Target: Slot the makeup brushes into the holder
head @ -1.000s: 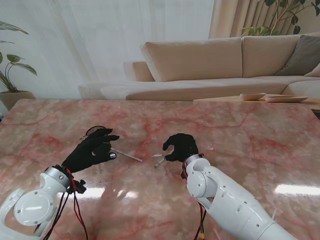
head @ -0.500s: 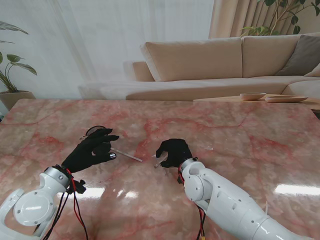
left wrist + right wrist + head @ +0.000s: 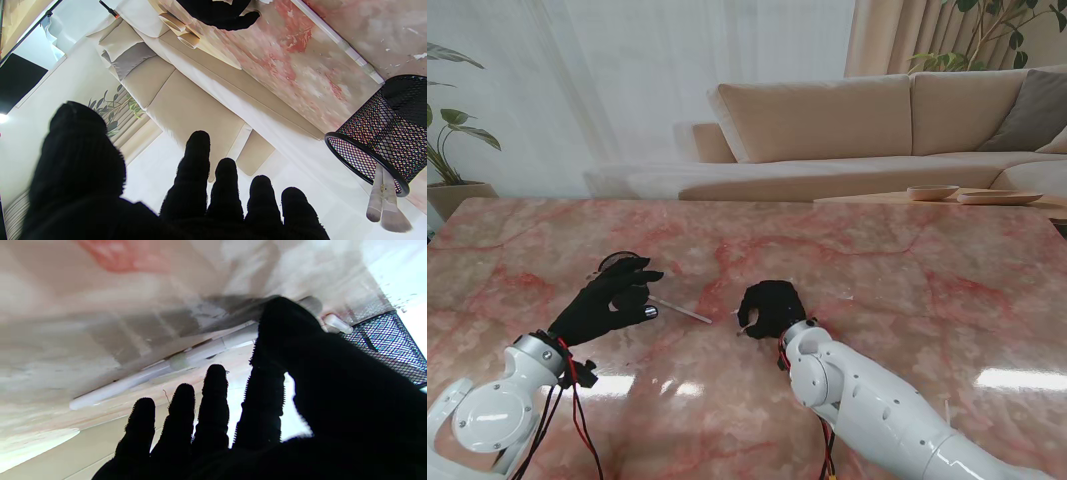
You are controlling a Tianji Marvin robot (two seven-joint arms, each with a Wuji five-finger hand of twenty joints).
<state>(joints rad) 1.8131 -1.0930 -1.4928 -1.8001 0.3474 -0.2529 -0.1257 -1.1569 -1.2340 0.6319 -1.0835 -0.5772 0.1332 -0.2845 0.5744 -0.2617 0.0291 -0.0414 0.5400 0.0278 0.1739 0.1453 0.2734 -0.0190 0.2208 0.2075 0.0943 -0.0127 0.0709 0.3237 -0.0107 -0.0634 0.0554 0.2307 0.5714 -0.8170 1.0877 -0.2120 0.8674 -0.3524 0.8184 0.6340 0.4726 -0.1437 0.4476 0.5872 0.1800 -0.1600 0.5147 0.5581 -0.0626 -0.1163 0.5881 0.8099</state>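
A two-armed robot works at a pink-veined marble tabletop (image 3: 907,270), a beige sofa (image 3: 867,130) behind its far edge. Toward the tabletop's left side, the black-gloved left hand (image 3: 607,300) hovers with its fingers (image 3: 196,173) spread and holding nothing, just nearer to the robot than a black mesh holder (image 3: 377,140). The left wrist camera shows that holder upright on the marble with two makeup brushes (image 3: 383,206) already inside, their pale bristle heads sticking out past the rim. In the stand's view the holder shows only as a dark rim (image 3: 617,260) behind the left hand's fingertips.

A white-handled brush (image 3: 679,309) lies flat on the marble just right of the left hand, pointing toward the tabletop's middle.

Near the middle of the tabletop, the right hand (image 3: 770,306) is lowered palm-down over another loose white brush (image 3: 186,358), whose end (image 3: 744,327) pokes out at the hand's left side. The right wrist camera shows this brush lying flat on the stone directly in front of the fingers (image 3: 213,396), with the thumb (image 3: 280,323) reaching to its handle. The four fingers are extended and apart, not wrapped around it; whether the thumb actually presses the handle cannot be told
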